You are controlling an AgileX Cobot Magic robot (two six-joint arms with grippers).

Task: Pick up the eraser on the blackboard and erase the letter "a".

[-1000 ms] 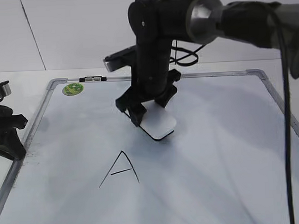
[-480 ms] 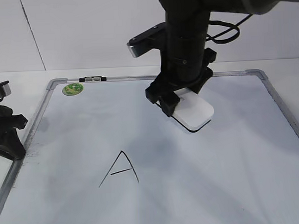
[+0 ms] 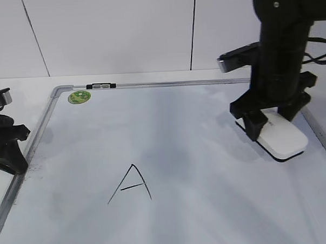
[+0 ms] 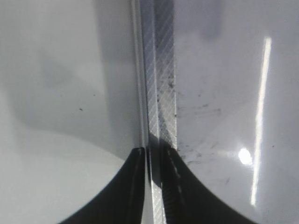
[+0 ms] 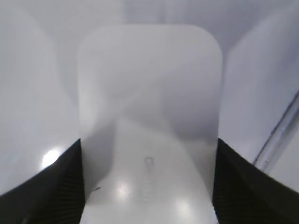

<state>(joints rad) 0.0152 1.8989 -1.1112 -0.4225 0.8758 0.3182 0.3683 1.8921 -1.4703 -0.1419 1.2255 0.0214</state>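
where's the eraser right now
In the exterior view the eraser sits on the blackboard at far right, near its right frame edge, gripped by the right gripper, well away from the capital A.

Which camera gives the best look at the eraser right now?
The right wrist view: the eraser fills it, flanked by the right gripper's fingers. The exterior view shows the eraser smaller, half hidden under the gripper, near the whiteboard's right edge. The left wrist view shows none of it.
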